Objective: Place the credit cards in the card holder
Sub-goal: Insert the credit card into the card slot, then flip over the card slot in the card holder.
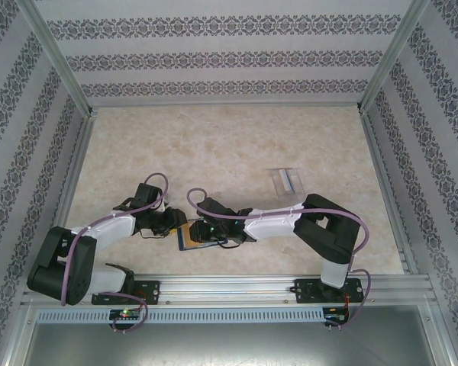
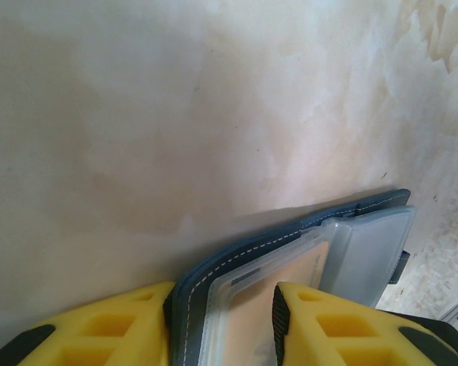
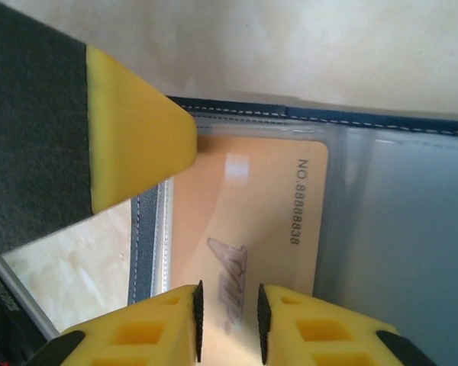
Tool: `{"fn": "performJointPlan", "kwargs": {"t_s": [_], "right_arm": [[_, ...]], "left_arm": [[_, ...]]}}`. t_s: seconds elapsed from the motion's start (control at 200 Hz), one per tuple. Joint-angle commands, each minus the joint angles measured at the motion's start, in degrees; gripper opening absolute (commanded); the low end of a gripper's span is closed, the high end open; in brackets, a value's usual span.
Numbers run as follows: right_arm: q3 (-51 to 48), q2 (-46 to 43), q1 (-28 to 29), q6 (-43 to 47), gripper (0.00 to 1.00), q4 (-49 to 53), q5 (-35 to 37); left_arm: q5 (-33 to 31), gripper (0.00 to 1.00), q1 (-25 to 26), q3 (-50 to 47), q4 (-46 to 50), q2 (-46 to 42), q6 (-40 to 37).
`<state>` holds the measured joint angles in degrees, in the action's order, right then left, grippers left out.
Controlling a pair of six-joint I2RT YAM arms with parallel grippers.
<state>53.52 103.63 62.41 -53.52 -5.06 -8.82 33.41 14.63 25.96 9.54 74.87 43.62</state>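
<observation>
The navy card holder (image 1: 188,245) lies open on the table near the front edge, between both arms. My left gripper (image 1: 172,229) is part open at the card holder: in the left wrist view between its pads (image 2: 278,313) are the stitched cover (image 2: 237,255) and a clear pocket. A peach credit card (image 3: 244,221) printed with a number lies flat in that pocket (image 2: 252,305). My right gripper (image 3: 228,324) hovers just over the card, its jaws a little apart and open, with the card's face showing in the gap. The left gripper's yellow finger (image 3: 137,137) crosses the upper left of the right wrist view.
A small clear plastic piece with grey stripes (image 1: 286,181) lies on the marble-look table right of centre. More clear pockets (image 3: 397,229) of the holder spread to the right. Patterned walls enclose the table; a metal rail (image 1: 229,290) runs along the near edge.
</observation>
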Motion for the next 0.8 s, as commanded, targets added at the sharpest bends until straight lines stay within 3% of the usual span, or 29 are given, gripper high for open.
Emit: {"fn": "performJointPlan", "kwargs": {"t_s": [0.0, 0.21, 0.42, 0.794], "right_arm": [[-0.47, -5.28, 0.79, 2.28, 0.31, 4.51, 3.22], [-6.5, -13.78, 0.43, 4.02, 0.44, 9.37, 8.09], [-9.91, -14.78, -0.81, 2.48, 0.53, 10.55, 10.34], [-7.52, -10.3, -0.8, 2.55, 0.42, 9.06, 7.65]], "left_arm": [[1.06, 0.4, 0.79, -0.01, -1.06, 0.38, -0.36], [0.3, 0.41, 0.75, 0.79, 1.24, 0.09, -1.86], [-0.16, 0.43, 0.9, -0.34, 0.54, 0.3, -1.7], [-0.45, 0.43, 0.76, -0.42, 0.75, 0.21, -1.92]]}}
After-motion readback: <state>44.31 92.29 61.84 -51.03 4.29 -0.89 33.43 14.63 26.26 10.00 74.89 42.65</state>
